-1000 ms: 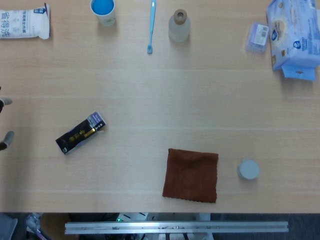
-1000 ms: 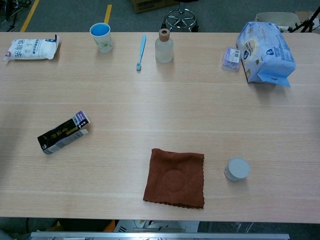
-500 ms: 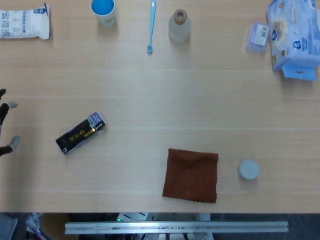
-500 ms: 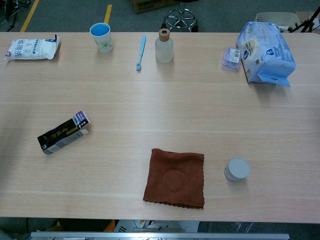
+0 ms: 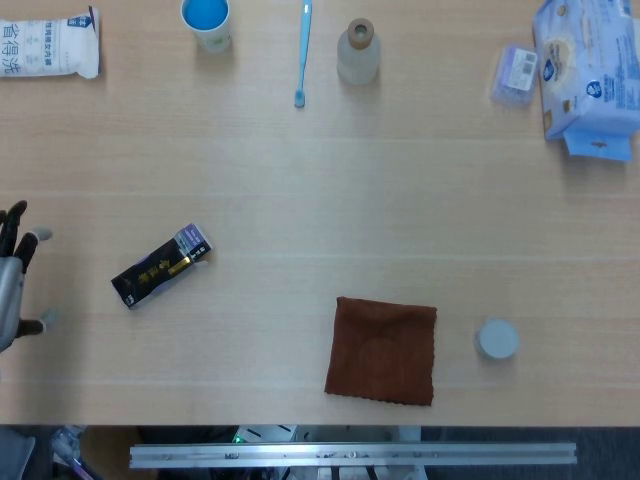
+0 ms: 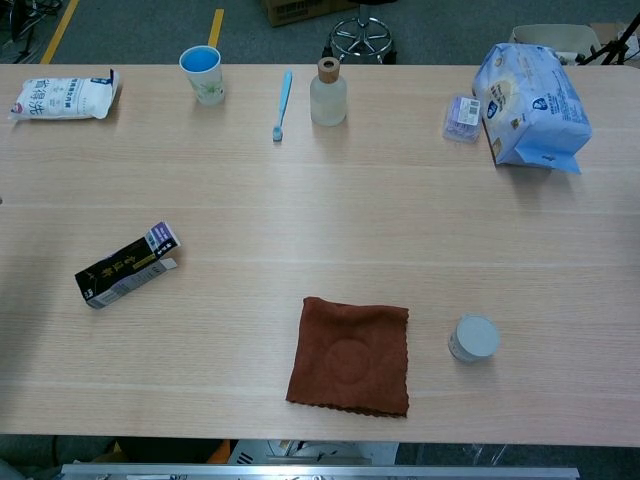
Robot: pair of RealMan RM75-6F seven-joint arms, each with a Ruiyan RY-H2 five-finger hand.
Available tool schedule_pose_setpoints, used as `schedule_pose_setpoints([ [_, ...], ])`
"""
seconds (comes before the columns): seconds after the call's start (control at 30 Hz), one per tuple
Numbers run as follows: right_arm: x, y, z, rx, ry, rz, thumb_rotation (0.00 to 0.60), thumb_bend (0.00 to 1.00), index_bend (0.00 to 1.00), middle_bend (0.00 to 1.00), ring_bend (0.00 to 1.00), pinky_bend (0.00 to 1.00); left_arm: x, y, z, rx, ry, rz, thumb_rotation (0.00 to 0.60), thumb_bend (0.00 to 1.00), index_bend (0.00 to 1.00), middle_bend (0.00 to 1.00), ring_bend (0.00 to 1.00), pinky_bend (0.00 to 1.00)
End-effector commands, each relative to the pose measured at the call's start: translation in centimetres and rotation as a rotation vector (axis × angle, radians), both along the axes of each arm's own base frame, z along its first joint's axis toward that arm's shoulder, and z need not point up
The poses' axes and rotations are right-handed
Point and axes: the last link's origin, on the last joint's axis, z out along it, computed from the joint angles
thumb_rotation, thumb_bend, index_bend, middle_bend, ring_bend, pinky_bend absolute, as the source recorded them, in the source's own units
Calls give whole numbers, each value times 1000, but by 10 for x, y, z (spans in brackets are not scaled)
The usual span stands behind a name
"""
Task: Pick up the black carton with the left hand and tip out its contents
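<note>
The black carton (image 5: 161,265) lies flat on the wooden table, left of centre, slanting up to the right with its purple end flap open; it also shows in the chest view (image 6: 127,265). My left hand (image 5: 14,285) enters at the head view's left edge, fingers spread, holding nothing, well left of the carton. The chest view does not show it. My right hand is out of both views.
A brown cloth (image 5: 382,349) and a small grey can (image 5: 496,339) lie near the front. Along the far edge stand a white packet (image 5: 48,45), a blue cup (image 5: 206,21), a toothbrush (image 5: 302,50), a bottle (image 5: 358,50) and a blue tissue pack (image 5: 586,70).
My left hand has come further into the head view from the left edge, toward the carton. The carton and other objects have not moved.
</note>
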Motion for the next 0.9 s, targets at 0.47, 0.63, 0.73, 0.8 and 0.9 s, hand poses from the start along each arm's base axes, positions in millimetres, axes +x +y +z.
schedule_pose_setpoints([
  [0.47,-11,3,-3,5,-18,-32,600,206,137,217,129,229,21,7,-33,-70,-51,-52,600,141,174,0,0,128],
  [0.63,-15,4,-2,3,-24,-44,600,206,137,217,129,229,25,9,-48,-104,-54,-78,600,141,173,0,0,128],
  [0.73,-18,5,-3,4,-29,-50,600,206,137,216,129,229,27,9,-58,-123,-52,-97,600,141,173,0,0,128],
  [0.8,-20,5,-3,5,-30,-56,600,206,137,216,129,229,28,9,-64,-135,-54,-104,600,141,174,0,0,128],
  [0.9,-21,6,-4,6,-34,-61,600,206,137,216,129,229,28,10,-71,-151,-53,-113,600,141,174,0,0,128],
])
